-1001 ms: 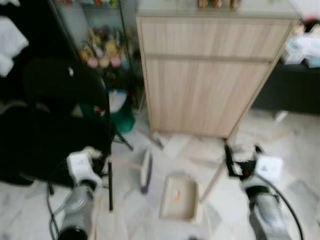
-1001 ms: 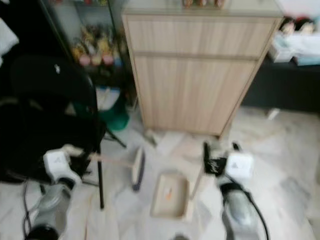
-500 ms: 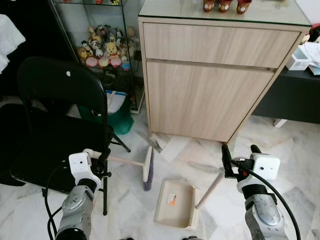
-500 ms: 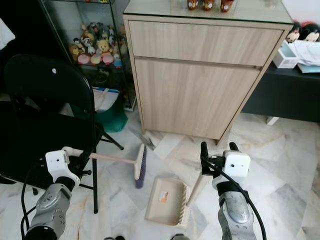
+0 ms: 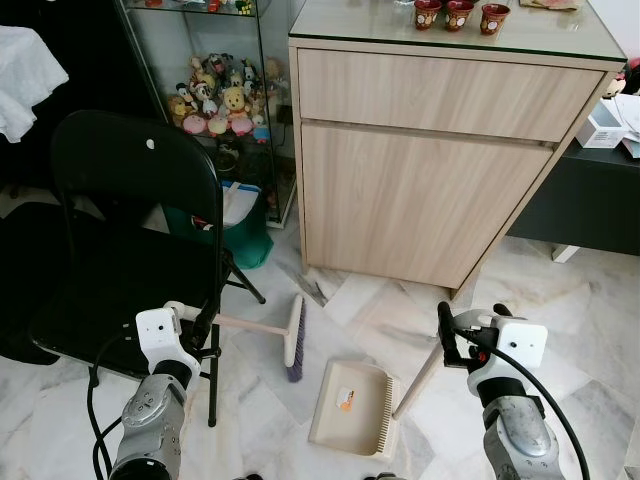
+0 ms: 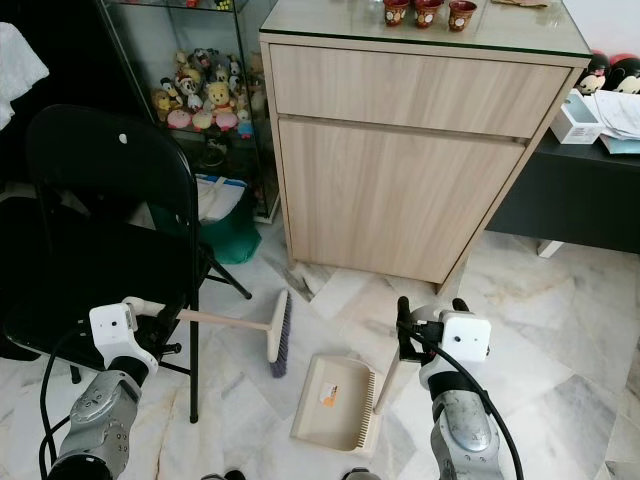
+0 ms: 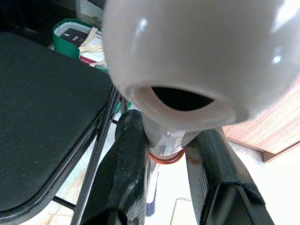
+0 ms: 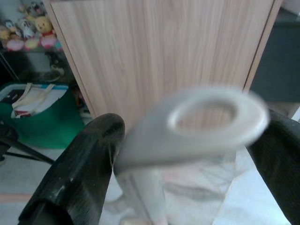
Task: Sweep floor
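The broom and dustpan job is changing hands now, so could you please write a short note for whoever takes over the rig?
Left gripper: shut on the broom handle; the broom head rests on the marble floor beside the black folding chair.
Right gripper: open around the dustpan handle; the beige dustpan lies flat on the floor in front of the wooden cabinet, just right of the broom head.
Done: the broom in hand.
Left: the sweeping; I cannot make out any debris in the pan.
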Controlling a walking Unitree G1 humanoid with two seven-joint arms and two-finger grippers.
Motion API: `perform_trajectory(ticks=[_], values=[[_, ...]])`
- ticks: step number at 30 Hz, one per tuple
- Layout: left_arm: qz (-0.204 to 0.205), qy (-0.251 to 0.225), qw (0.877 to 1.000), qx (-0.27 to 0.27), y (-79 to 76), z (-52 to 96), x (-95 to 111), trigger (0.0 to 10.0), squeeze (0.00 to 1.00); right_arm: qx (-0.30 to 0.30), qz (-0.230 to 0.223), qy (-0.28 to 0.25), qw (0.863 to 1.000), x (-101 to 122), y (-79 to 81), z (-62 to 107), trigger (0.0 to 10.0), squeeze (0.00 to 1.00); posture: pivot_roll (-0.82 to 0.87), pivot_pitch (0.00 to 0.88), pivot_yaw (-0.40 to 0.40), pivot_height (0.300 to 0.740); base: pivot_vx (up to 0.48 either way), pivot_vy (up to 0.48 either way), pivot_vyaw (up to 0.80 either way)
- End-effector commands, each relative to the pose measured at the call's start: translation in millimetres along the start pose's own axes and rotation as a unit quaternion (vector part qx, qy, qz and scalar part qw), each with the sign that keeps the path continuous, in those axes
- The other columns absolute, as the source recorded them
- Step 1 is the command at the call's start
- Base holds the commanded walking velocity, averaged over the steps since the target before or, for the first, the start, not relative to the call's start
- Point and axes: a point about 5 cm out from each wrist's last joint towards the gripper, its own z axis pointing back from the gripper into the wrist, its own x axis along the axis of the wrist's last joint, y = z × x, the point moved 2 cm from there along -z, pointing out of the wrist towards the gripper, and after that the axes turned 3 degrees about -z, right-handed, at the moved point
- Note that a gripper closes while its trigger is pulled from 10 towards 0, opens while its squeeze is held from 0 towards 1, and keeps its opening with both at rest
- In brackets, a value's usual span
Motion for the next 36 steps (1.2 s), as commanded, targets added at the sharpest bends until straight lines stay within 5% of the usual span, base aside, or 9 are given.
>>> perform_trajectory(ticks=[1, 30, 31, 32, 33, 36], values=[[-0.008, 0.031, 0.999, 0.001, 3.0, 7.5, -13.4, 10.0, 0.00, -0.002, 0.001, 0.013, 1.000, -8.3, 0.6, 2.3, 10.0, 0.00, -0.20, 0.203, 0.007, 0.740, 0.000, 0.000, 0.00], [-0.008, 0.027, 1.000, 0.003, 1.4, 7.0, -13.5, 10.0, 0.00, 0.024, 0.003, 0.008, 1.000, -15.7, 8.6, -12.5, 10.0, 0.00, -0.20, 0.206, 0.002, 0.740, 0.000, 0.000, 0.00], [-0.008, 0.027, 1.000, 0.004, 1.4, 7.0, -13.6, 10.0, 0.00, 0.025, 0.003, 0.008, 1.000, -15.8, 9.0, -12.6, 8.5, 0.00, -0.20, 0.206, 0.003, 0.740, 0.000, 0.000, 0.00], [-0.008, 0.027, 1.000, 0.004, 1.4, 7.0, -13.6, 10.0, 0.00, 0.026, 0.003, 0.008, 1.000, -15.9, 9.2, -12.8, 8.5, 0.00, -0.20, 0.206, 0.003, 0.740, 0.000, 0.000, 0.00], [-0.007, 0.027, 1.000, 0.004, 1.4, 7.1, -13.7, 10.0, 0.00, 0.027, 0.003, 0.007, 1.000, -15.9, 9.3, -13.0, 0.7, 0.00, -0.20, 0.205, 0.002, 0.740, 0.000, 0.000, 0.00], [-0.007, 0.028, 1.000, 0.004, 0.9, 7.0, -14.1, 10.0, 0.00, 0.030, 0.000, 0.003, 1.000, -15.5, 10.3, -13.8, 0.0, 0.00, -0.20, 0.204, 0.002, 0.740, 0.000, 0.000, 0.00]])
